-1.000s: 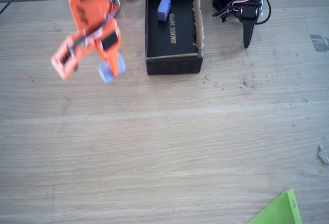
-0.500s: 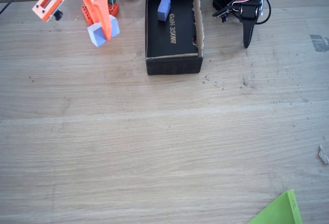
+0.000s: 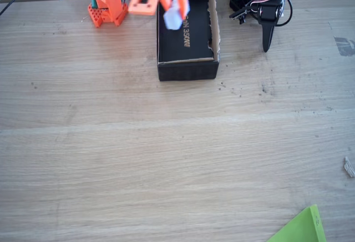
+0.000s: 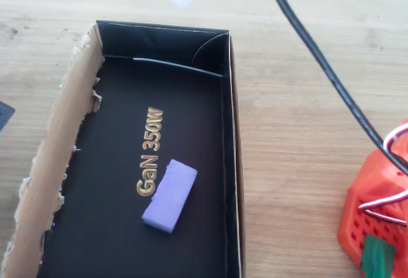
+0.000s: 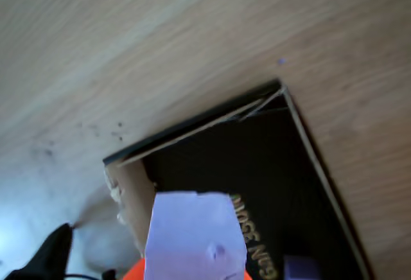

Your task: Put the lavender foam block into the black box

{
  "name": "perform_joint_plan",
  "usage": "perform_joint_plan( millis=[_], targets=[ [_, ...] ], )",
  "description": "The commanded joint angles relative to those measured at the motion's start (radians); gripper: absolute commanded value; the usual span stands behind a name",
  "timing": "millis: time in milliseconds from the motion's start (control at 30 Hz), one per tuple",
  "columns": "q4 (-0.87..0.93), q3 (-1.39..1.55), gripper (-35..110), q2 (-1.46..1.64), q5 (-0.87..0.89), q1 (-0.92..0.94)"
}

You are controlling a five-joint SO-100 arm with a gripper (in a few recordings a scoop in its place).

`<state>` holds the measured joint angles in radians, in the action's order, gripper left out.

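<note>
On the left of the fixed view, near the top, stands the orange arm base on the wooden table. Just to its right, the orange gripper hangs over the black box, a bit blurry. It is clenched on the lavender foam block, which is up in the air above the box floor. Gold letters inside the box read "350W" in this view. Right of the box stands a dark arm. Far right, at the bottom, a green sheet peeks in.

From overhead, the torn brown box edge is on the left. Gold letters on the black floor say "GaN 350W". Just beside the letters lies a second lavender block, flat on the floor. A black cable crosses the table at the right.

From the wrist view, the held block sits low in the middle, over the box's open top.
</note>
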<state>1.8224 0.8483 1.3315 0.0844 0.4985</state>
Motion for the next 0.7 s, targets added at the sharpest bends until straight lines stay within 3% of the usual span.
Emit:
perform_joint_plan(
  millis=[0, 233, 467, 667],
  targets=[
    [0.043, -0.192, 0, -0.089, -0.06, -0.063],
    [0.037, -0.199, 1, -0.12, -0.066, -0.072],
    [0.051, -0.195, 17, -0.098, -0.092, -0.075],
    [0.043, -0.193, 20, -0.095, -0.092, -0.083]
  ],
)
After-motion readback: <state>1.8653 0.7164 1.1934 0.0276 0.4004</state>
